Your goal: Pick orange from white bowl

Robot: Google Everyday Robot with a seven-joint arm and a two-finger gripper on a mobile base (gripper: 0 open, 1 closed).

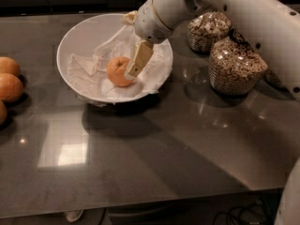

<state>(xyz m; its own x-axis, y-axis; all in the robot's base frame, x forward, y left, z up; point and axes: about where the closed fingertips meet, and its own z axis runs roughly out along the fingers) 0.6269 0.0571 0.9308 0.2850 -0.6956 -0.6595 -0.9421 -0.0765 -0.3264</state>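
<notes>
Dark, glossy table [164, 168] fills the view and reflects soft patches of light. On its far-left half sits the white bowl [89, 34], large and wide, lined with a wrinkly thin white sheet [84, 68]. The orange [116, 71] lies inside this bowl, a little right of the bowl's centre, resting on the sheet. The gripper [136, 64] reaches down into the bowl from above and to the right, and a flat tan part of it lies against the right side of the orange. The jaws are wide open, with the other tan finger up by the bowl's far rim. Behind it a thick white arm [225, 3] rises over the bowl's far-right rim and runs off toward the upper right. Right of the bowl, apart from it, stand glass jars of cereal, one [208, 31] farther back and one [236, 68] nearer. Left of the bowl, at the table's left edge and well apart from it, lie three other orange fruits [9, 87], cut off in part by the edge of the view.
</notes>
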